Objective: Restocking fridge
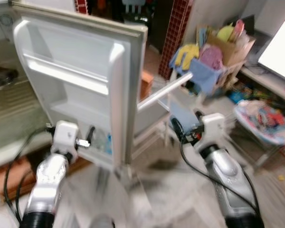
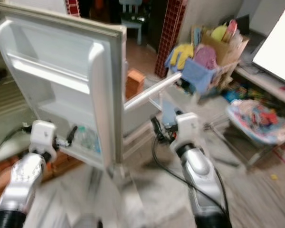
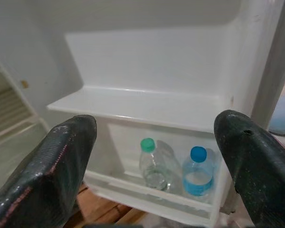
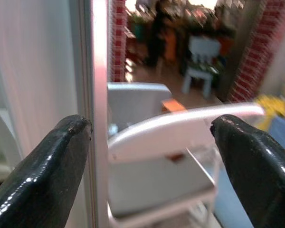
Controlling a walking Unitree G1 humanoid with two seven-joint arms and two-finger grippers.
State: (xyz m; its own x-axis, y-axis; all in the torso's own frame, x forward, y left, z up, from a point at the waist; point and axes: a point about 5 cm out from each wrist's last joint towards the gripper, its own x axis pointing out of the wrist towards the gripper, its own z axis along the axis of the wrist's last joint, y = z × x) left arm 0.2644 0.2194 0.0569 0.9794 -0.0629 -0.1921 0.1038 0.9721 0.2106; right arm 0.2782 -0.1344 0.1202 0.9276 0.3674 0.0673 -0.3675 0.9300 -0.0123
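Observation:
The white fridge door (image 1: 80, 80) stands open in front of me, its inner shelves facing me. In its bottom shelf stand two clear bottles, one with a green cap (image 3: 153, 164) and one with a blue cap (image 3: 198, 171). My left gripper (image 3: 152, 156) is open and empty, held a short way before that shelf. My right gripper (image 4: 149, 156) is open too, out past the door's edge (image 4: 99, 109), with nothing between its fingers. The fridge's inside (image 1: 9, 104) lies at the far left.
A white child's chair (image 1: 173, 102) stands just behind the door. At the back right is a rack heaped with coloured clothes and toys (image 1: 213, 54). A low seat with patterned cloth (image 1: 266, 121) sits at the right. A red brick pillar (image 1: 175, 33) rises behind.

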